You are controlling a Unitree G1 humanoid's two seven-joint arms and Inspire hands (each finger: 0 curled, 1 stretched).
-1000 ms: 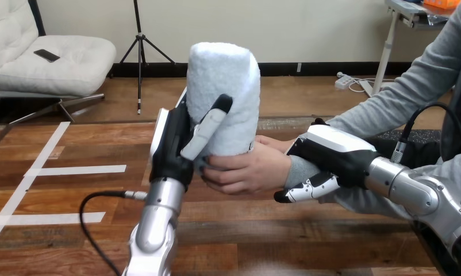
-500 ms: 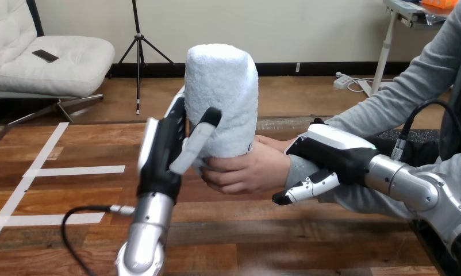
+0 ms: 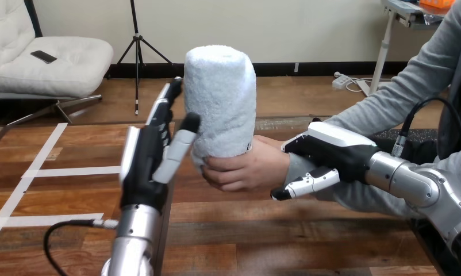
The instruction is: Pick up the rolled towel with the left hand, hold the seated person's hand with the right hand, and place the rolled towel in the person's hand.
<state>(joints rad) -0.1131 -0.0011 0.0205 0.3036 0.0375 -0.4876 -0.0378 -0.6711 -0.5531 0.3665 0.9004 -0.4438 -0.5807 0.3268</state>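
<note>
Risk of toppling: rolled towel stands upright in the person's hand. Left hand hovers just beside, fingers straight; right hand fingers are partly open by the person's wrist. A brush from the left hand could tip it.

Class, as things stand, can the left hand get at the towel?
Probably yes: the left hand is open right beside the towel, nothing between them; the person's hand grips only its base.

The robot's black-and-white left hand has uncurled from the white rolled terry towel and drawn back to its left, fingers now straight. The upright towel is now gripped only by the person's hand.
</note>
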